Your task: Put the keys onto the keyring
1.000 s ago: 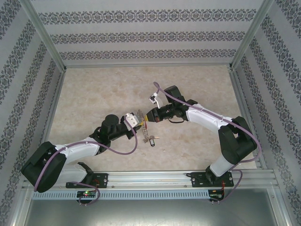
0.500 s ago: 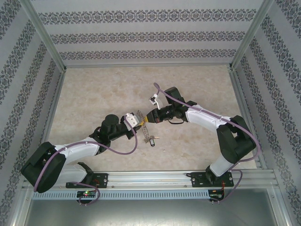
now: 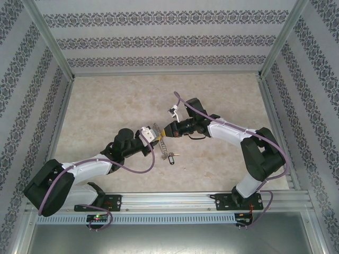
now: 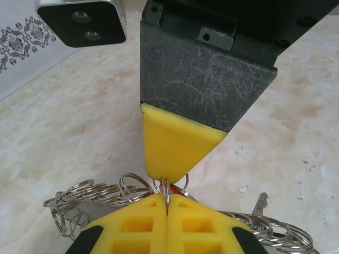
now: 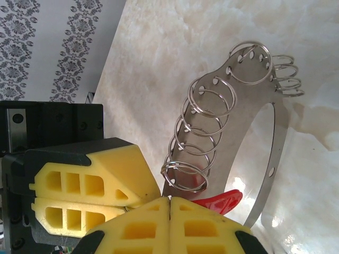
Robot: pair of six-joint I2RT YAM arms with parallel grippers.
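My left gripper (image 3: 158, 136) and right gripper (image 3: 167, 131) meet tip to tip above the middle of the table. The keyring (image 3: 164, 145), a silvery band strung with small rings, hangs between them. In the left wrist view my left gripper (image 4: 167, 203) is shut on one small ring (image 4: 167, 191), and the right gripper's yellow tip touches that ring from above. My right gripper (image 5: 169, 200) is shut, with the red key tag (image 5: 221, 199) sticking out beside its fingertips, under the keyring band (image 5: 225, 114). The dark-tagged key (image 3: 172, 157) dangles at the keyring's low end.
The marble-patterned table (image 3: 106, 106) is fenced by aluminium posts and patterned walls. A metal key blade (image 4: 259, 201) shows beside the strung rings (image 4: 95, 193). The left gripper's yellow fingers (image 5: 87, 185) press close against my right fingertips.
The right arm's elbow has shifted slightly left. Both grippers stay shut and tip to tip, and the hanging keyring has barely moved.
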